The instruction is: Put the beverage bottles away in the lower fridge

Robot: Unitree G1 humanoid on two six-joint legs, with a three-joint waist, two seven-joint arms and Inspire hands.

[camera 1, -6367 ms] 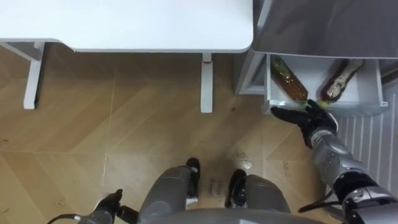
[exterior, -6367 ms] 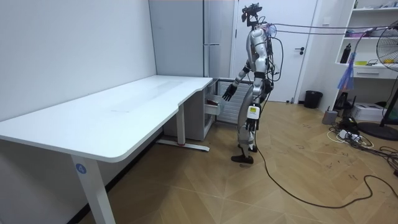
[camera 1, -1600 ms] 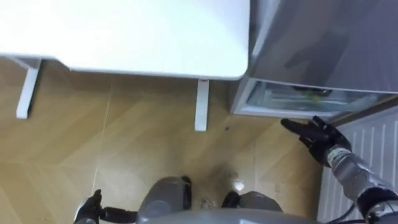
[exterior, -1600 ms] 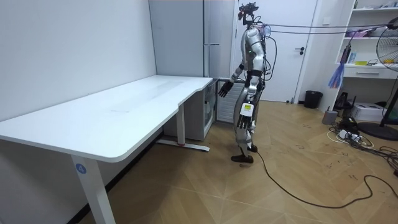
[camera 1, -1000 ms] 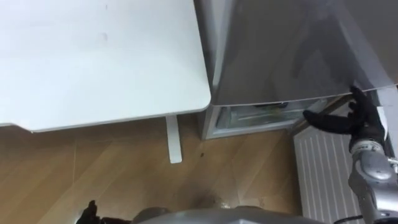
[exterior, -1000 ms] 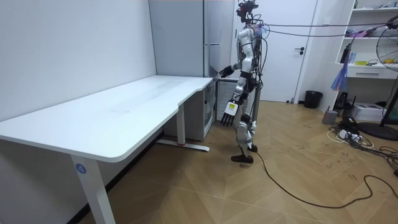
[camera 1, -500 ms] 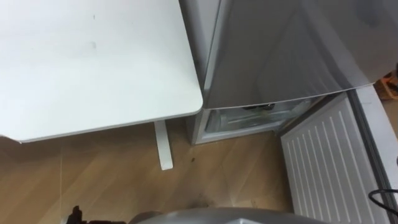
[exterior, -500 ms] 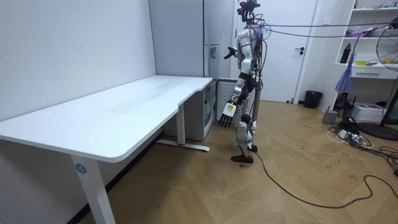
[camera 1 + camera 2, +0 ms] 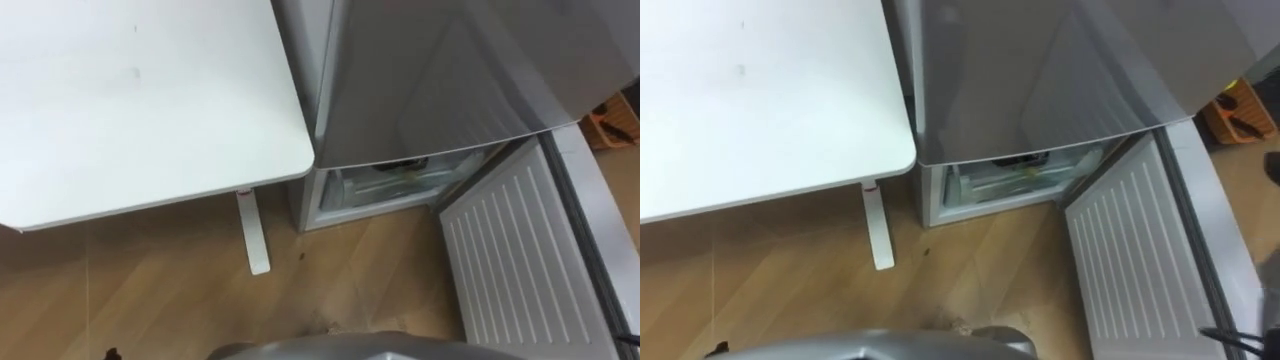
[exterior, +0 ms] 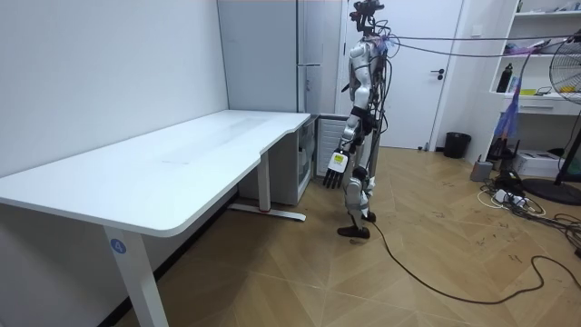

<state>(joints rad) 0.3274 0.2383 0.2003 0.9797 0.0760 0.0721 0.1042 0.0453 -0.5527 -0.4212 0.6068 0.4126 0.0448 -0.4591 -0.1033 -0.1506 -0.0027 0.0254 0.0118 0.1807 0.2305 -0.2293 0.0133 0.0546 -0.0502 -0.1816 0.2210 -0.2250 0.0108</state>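
The lower fridge compartment (image 9: 385, 185) stands open under the grey upper door (image 9: 430, 70), and its clear drawer sits pushed in. Dim bottle shapes (image 9: 400, 168) show through the drawer's top. The white ribbed lower door (image 9: 510, 250) swings out to the right. In the room view I stand upright in front of the fridge (image 10: 313, 150). My left hand (image 10: 332, 173) hangs at my side with straight fingers and nothing in it. My right hand (image 10: 347, 88) is drawn up near my chest, too small there to read.
A white desk (image 9: 140, 100) butts against the fridge's left side, with its leg (image 9: 252, 235) on the wood floor. An orange object (image 9: 612, 118) lies beyond the open door. Behind me in the room view are a shelf, a fan and a small bin (image 10: 457, 144).
The drawer, pulled out with two bottles showing, is now pushed in. My right hand rose from the drawer front and left the eye view. I straightened up, and the view shifted.
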